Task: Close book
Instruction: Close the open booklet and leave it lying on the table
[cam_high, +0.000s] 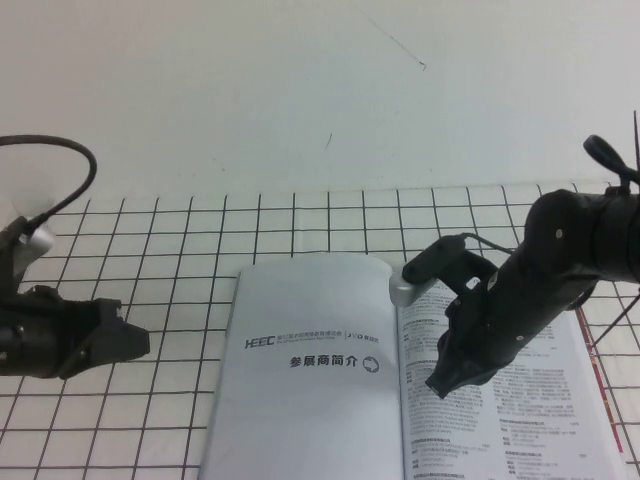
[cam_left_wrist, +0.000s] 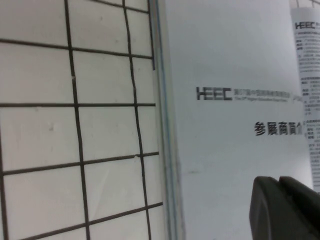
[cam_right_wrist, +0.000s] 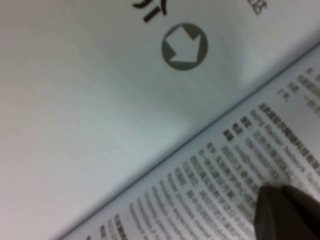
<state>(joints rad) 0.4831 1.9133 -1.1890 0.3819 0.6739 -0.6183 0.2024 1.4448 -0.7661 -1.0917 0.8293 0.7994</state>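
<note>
in the high view the book (cam_high: 318, 425) is lying open and flat on the gridded desk (cam_high: 150, 240), near the robot's edge and roughly midway between the arms, its plain left page (cam_high: 300, 300) carrying a printed title and its right page (cam_high: 520, 440) showing dense text. the right gripper (cam_high: 440, 382) is reaching down onto the right page just beside the fold, and its jaws are looking pressed together into one dark tip. the left gripper (cam_high: 130, 342) is sitting low over bare desk, apart from the book's left edge, pointing toward it. in the left wrist view the book (cam_left_wrist: 225, 150) is filling one side of the picture next to the desk (cam_left_wrist: 40, 135) grid, and the left gripper (cam_left_wrist: 282, 210) is showing its jaws pressed together, holding nothing. in the right wrist view the book (cam_right_wrist: 100, 125) is filling the frame with its fold running across, and the right gripper (cam_right_wrist: 285, 212) is showing as a single dark tip on or just above the text. the book is looking thin, light and floppy, with smooth pages that are likely sliding easily under hard jaws, so a push near the fold is probably going to skate. a better hold is likely lying at an outer page edge, getting under it and folding that whole side over while the other side is being kept from slipping.
</note>
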